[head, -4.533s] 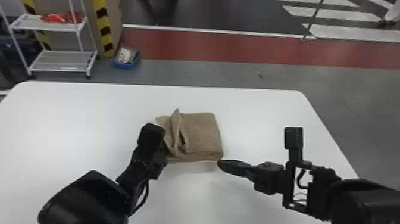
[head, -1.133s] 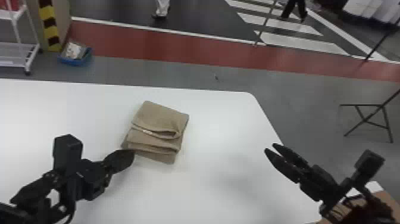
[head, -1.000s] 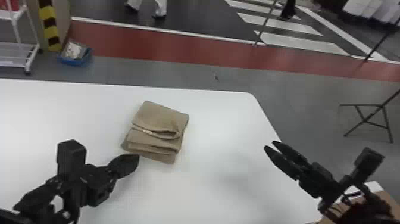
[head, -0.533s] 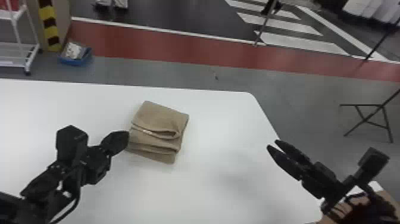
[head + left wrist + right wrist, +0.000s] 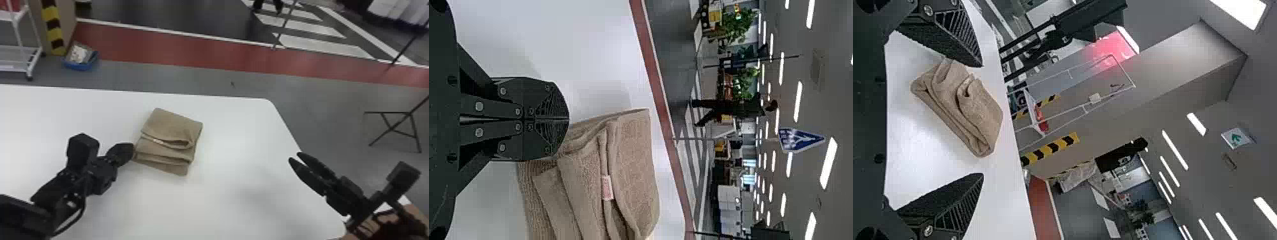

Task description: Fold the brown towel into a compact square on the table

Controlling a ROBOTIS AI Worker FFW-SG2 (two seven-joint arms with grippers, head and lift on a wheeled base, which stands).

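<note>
Right gripper [image 5: 294,156] has been pulled away from the brown towel [image 5: 169,127] since earlier, fingers spread; left gripper [image 5: 567,119] is pressed together beside it. Folding on the table [image 5: 236,207] looks mostly done, squaring-up's probably left.

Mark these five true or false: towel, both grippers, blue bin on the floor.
1. The brown towel lies folded in layers on the white table. True.
2. The right gripper has its fingers pressed together. False: they stand apart, with a wide gap in the right wrist view.
3. The left gripper has its fingers closed together. True.
4. The right gripper is nearer the towel than the left one. False: the left one is right by the towel's left side, the right one well off to its right.
5. The blue bin stands on the floor beyond the table's far edge. True.
</note>
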